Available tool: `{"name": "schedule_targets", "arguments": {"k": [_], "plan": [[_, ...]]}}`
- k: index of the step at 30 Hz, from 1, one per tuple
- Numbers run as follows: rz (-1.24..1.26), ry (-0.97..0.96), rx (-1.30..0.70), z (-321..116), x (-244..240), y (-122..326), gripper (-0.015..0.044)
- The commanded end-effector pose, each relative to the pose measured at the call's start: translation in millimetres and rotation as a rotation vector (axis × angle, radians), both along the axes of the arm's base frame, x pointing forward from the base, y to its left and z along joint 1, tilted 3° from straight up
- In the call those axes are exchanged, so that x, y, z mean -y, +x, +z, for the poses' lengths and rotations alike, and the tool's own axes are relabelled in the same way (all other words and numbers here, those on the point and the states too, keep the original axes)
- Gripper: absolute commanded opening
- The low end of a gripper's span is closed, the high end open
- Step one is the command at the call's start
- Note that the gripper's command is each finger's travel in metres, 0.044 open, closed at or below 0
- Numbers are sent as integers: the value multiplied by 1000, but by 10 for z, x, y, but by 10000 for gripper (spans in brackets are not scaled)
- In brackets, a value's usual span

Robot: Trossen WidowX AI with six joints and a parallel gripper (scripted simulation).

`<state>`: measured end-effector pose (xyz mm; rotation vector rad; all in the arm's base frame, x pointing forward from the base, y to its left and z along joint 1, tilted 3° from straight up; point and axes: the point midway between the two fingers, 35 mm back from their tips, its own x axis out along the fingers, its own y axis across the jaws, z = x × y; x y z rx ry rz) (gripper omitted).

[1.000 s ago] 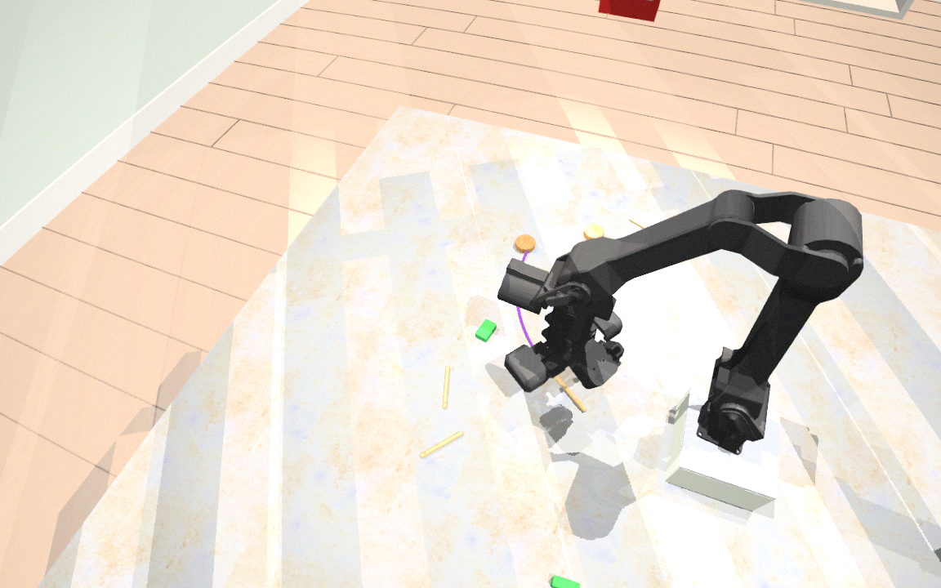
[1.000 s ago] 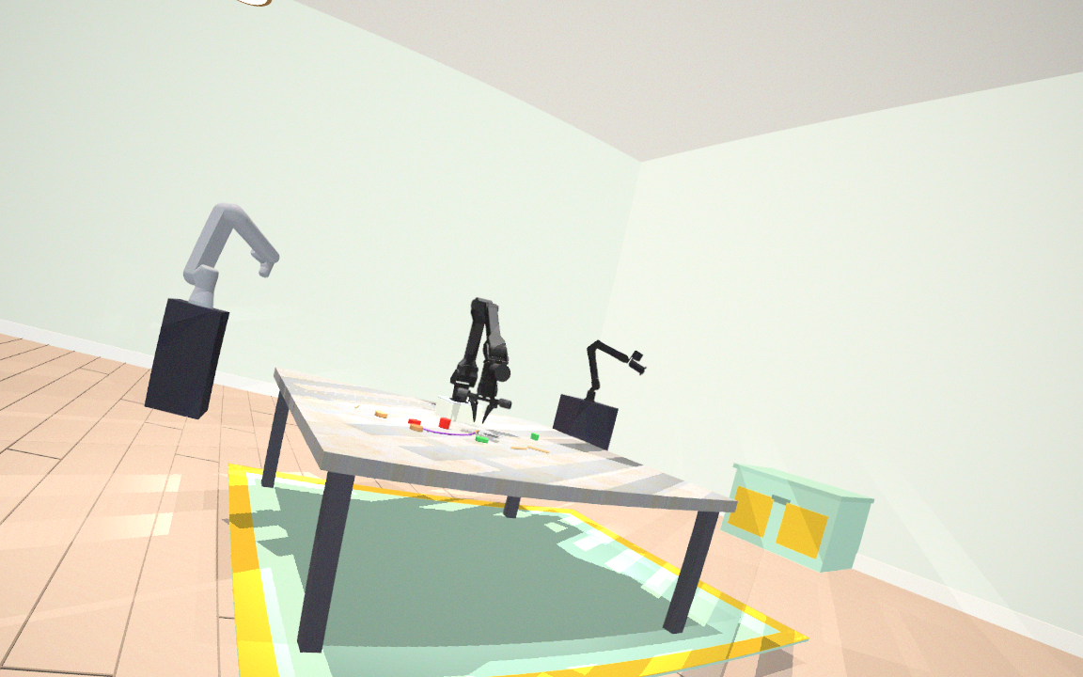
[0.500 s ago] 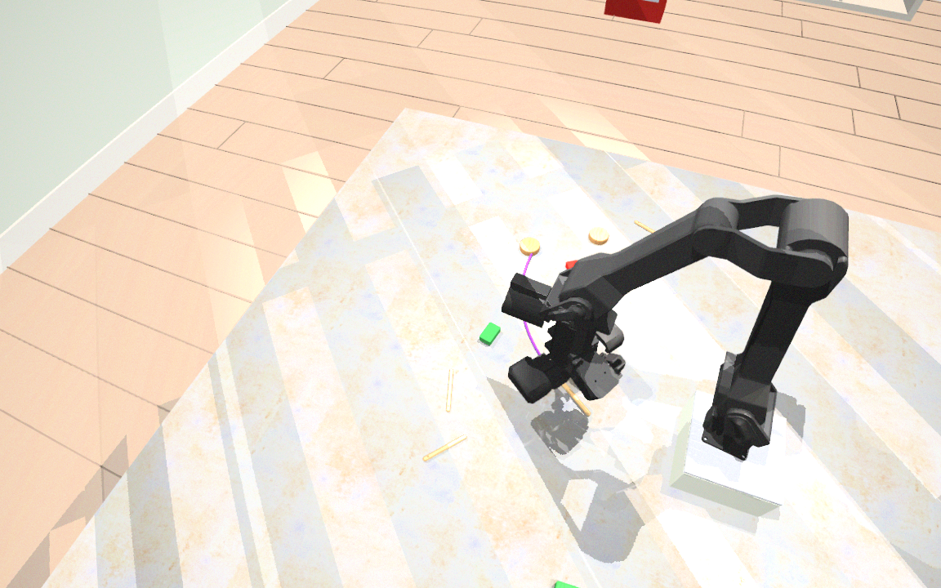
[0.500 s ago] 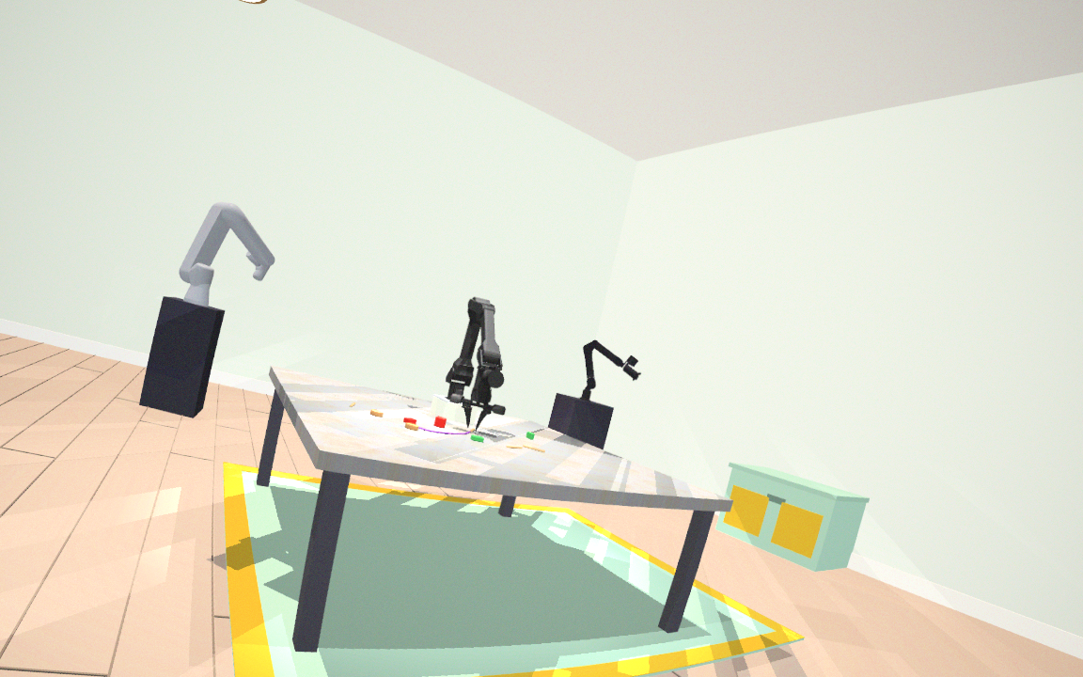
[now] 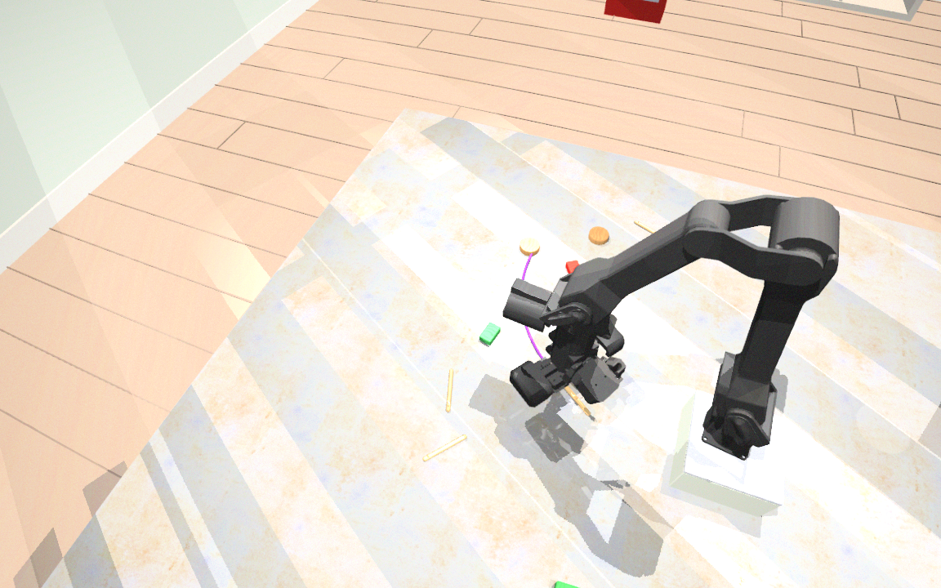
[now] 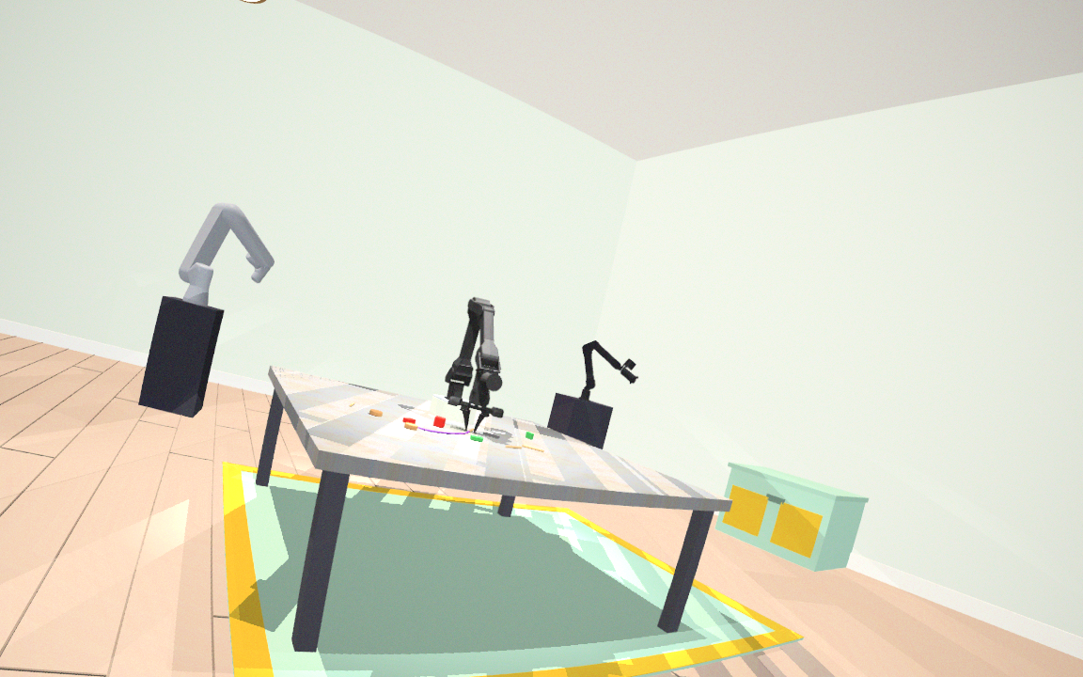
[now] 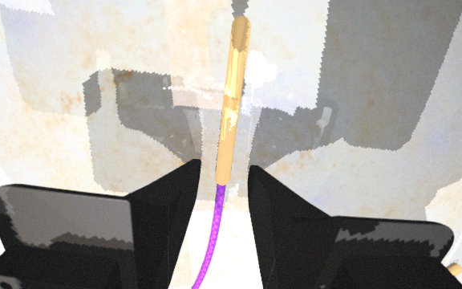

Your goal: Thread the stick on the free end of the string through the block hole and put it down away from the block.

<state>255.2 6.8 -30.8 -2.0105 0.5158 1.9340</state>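
Observation:
The string's stick [image 5: 579, 402] [image 7: 233, 88] lies on the table, partly hidden by the arm in the top view. The purple string [image 5: 532, 337] [image 6: 443, 432] [image 7: 215, 225] runs from its near end to a round button [image 5: 528, 247] [image 6: 411, 427]. My gripper [image 6: 471, 431] [image 7: 224, 170] is partly open, with a narrow gap. In the wrist view its fingertips stand to either side of the stick's string end, with space on both sides; nothing is gripped. A red block [image 6: 439, 421] stands left of the gripper in the exterior view; no hole shows in it. The arm hides it in the top view.
A small red piece [image 5: 573, 266] [image 6: 409, 419] and another round button [image 5: 598, 235] [image 6: 375, 412] lie beyond the arm. A green piece [image 5: 489, 334] [image 6: 477, 437] lies near the string. Loose sticks [image 5: 449, 391] [image 5: 445, 447] lie left of the gripper in the top view; another [image 5: 644, 227] lies farther back.

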Motion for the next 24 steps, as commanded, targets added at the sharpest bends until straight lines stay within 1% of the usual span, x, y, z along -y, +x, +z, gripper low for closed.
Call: {"name": "schedule_targets", "arguments": {"k": [1, 4, 9, 24], "plan": [[3, 1, -6, -16, 0, -19, 124], [3, 1, -6, -16, 0, -19, 124], [0, 0, -2, -4, 0, -4, 0], [0, 0, -2, 76, -4, 4, 0]]}}
